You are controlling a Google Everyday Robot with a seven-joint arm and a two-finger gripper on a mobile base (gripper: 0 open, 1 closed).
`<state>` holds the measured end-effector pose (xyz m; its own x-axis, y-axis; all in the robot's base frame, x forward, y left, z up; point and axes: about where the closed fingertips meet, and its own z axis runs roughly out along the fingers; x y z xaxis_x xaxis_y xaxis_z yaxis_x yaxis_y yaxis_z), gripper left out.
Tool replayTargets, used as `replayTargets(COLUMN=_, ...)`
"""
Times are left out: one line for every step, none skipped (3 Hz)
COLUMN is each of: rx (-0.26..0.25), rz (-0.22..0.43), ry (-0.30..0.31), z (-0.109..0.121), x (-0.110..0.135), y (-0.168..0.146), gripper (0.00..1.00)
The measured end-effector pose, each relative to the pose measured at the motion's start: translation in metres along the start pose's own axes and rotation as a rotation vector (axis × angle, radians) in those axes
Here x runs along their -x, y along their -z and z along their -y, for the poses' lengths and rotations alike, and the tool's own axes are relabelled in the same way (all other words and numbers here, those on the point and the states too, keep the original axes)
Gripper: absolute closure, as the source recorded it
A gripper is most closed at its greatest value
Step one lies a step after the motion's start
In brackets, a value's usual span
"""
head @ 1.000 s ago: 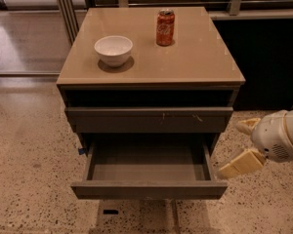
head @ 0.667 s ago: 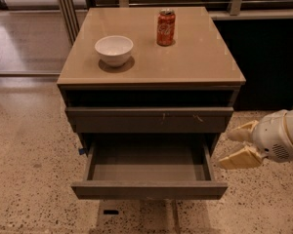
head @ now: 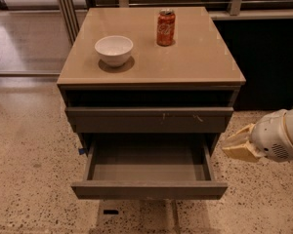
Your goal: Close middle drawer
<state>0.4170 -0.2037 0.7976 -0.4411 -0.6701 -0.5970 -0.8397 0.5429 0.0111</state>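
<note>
The middle drawer (head: 149, 189) is pulled far out of the cabinet, with its plain dark front facing me and its grey box interior (head: 149, 162) empty. Above it is a wider front with pale scratch marks (head: 149, 119), which is shut. My gripper (head: 238, 145) hangs to the right of the open drawer, level with its right side wall and a little apart from it. It holds nothing that I can see.
The cabinet's tan top (head: 195, 57) carries a white bowl (head: 114, 49) and a red soda can (head: 166, 27). A dark wall panel (head: 268, 62) stands to the right behind my arm. Speckled floor (head: 29, 179) surrounds the cabinet.
My gripper has nearly closed, staying about as far from the open drawer. The drawer has not moved.
</note>
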Motion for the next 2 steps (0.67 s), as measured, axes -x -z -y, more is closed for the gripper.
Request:
replayTargets(rx=0.000, rz=0.000, ry=0.000, z=0.0000, x=0.0000, y=0.0000, gripper=1.00)
replayTargets(rx=-0.043, rz=0.031, ry=-0.001, z=0.0060, x=-0.0066, y=-0.0093, gripper=1.00)
